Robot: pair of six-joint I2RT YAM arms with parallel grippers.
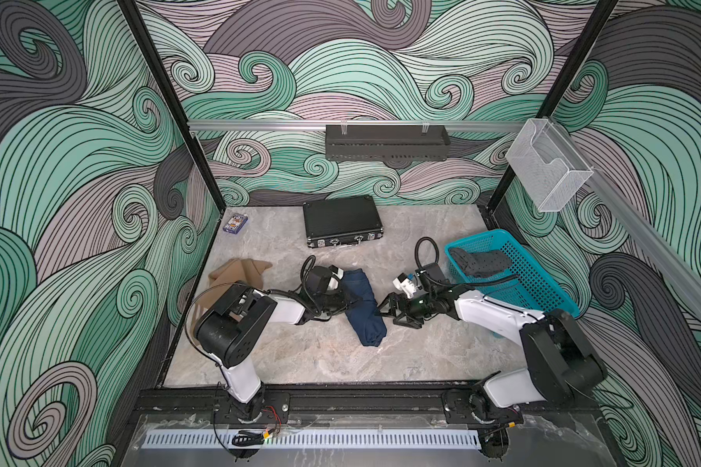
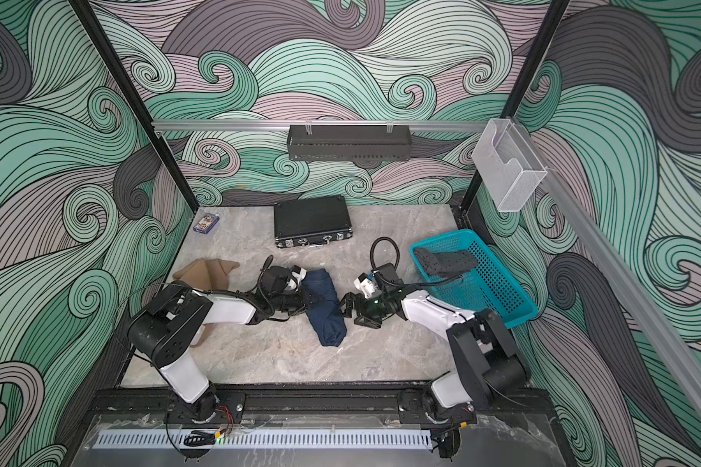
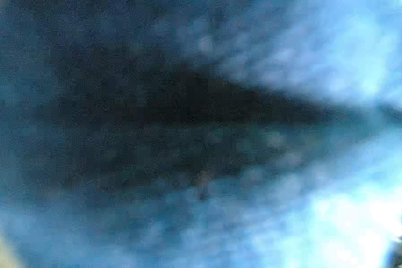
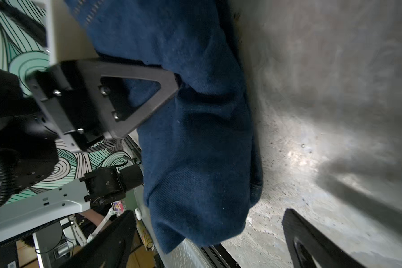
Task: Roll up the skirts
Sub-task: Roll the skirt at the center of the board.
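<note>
The denim skirt lies as a loose roll in the middle of the surface, the left pincer clamped on its side, probably so the roll does not open, while the right pincer stands wide apart beside it.

Shows nothing sharp in the left wrist view, only a blue and dark blur of the denim skirt. Buries the tips of the left gripper in that cloth in both top views and covers part of the tan skirt with the left arm. Cuts both fingers of the right gripper at the right wrist view's edge; leaves the print on the small box too small to read.
</note>
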